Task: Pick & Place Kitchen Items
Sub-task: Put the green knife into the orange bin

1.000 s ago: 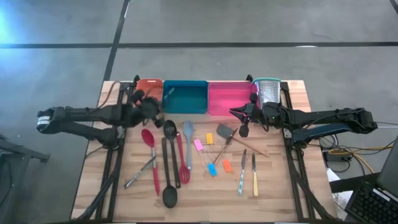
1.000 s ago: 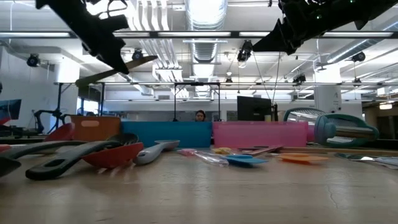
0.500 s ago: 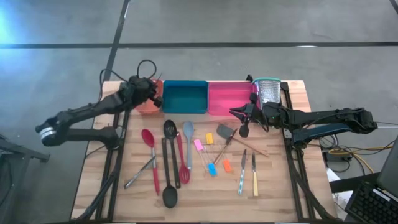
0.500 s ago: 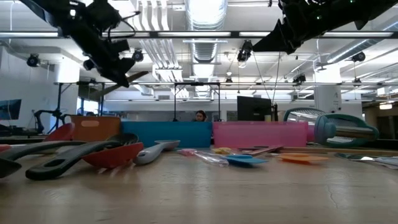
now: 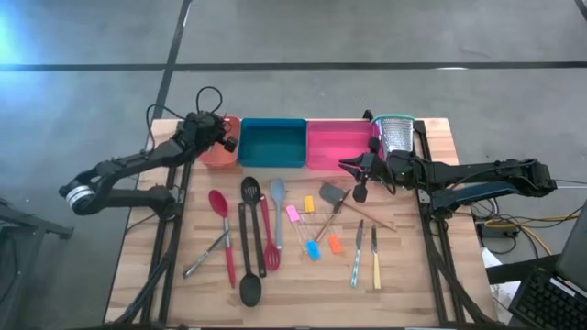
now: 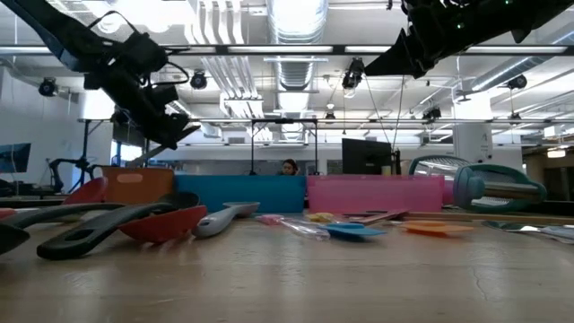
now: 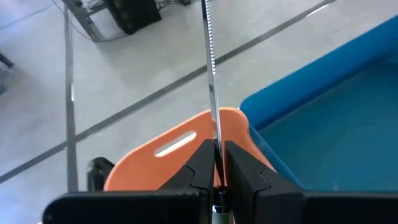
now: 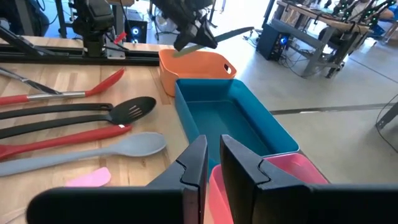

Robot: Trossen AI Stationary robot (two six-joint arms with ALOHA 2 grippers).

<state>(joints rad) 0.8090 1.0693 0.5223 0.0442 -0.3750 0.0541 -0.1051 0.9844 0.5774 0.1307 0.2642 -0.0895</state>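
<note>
left pincer (image 7: 216,163) clamped on knife (image 7: 211,93) | above orange tray (image 5: 220,154) | blade toward 12 o'clock | right pincer (image 5: 348,167) together, idle

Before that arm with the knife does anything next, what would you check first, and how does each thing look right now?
1. Left gripper shut on the knife: ok.
2. Knife over the orange tray: ok.
3. Orange tray has room inside: cannot tell.
4. Right gripper clear of the left arm, waiting near the pink tray: ok.
5. Right gripper carrying nothing: ok.
6. All utensils cleared from the table: not ok.
</note>
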